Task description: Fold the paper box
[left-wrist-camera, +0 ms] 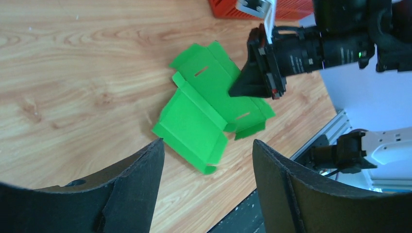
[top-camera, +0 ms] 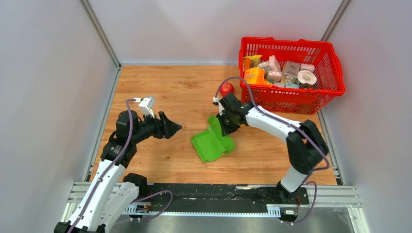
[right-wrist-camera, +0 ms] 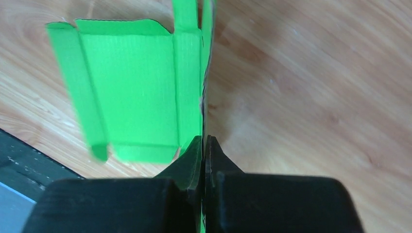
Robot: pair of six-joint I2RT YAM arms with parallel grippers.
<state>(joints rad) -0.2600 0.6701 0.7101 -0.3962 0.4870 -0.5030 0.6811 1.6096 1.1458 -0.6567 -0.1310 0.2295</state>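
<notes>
Right pincer [right-wrist-camera: 204, 141] pinches paper box [right-wrist-camera: 128, 87]; red basket [top-camera: 291, 99] holds packages [top-camera: 282, 70].

From my remote seat, the paper box [right-wrist-camera: 128, 87] reads as thin, matt green card with a fine ribbed grain, creased sharply along its folds. The table [top-camera: 170, 87] under it is pale, wood-grained and smooth, with a soft sheen. The left gripper [left-wrist-camera: 208, 148] and right gripper [right-wrist-camera: 204, 141] are matt black plastic, faintly layered. I also see a glossy red apple [top-camera: 226, 89], a red plastic lattice basket [top-camera: 291, 99] and a dull silver metal rail [top-camera: 335, 195].
</notes>
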